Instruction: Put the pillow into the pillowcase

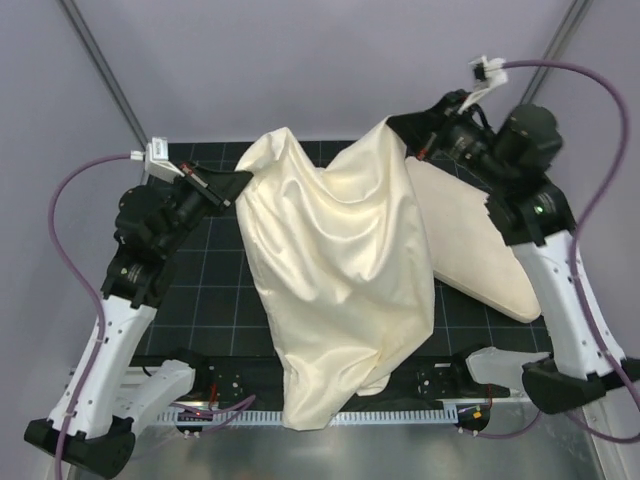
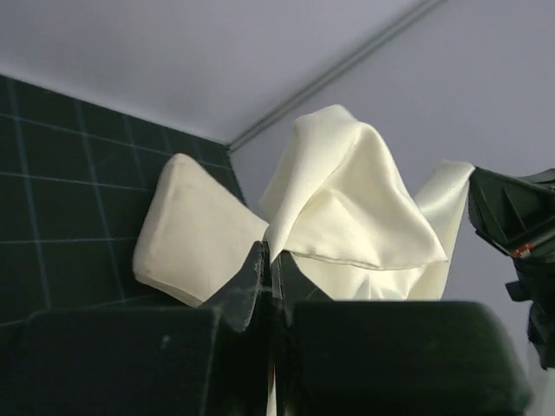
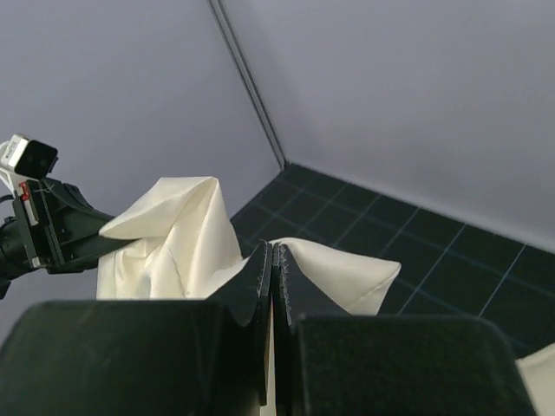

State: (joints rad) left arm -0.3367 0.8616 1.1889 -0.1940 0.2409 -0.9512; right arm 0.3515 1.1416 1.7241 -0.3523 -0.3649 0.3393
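On my overhead feed the left arm [image 1: 115, 340] and right arm [image 1: 562, 285] match: white tapered lower links on black bases, with rounded black motor housings above. A purple cable [image 1: 62, 215] loops beside each arm to a small white camera block [image 1: 158, 152] at the wrist. I can see a tiny green light [image 1: 541, 209] on the right arm's elbow housing. The left gripper [image 1: 243, 178] and right gripper [image 1: 397, 126] are matt black, and my wrist feeds show thin wedge fingers [image 2: 247, 286] ahead of broad black blocks
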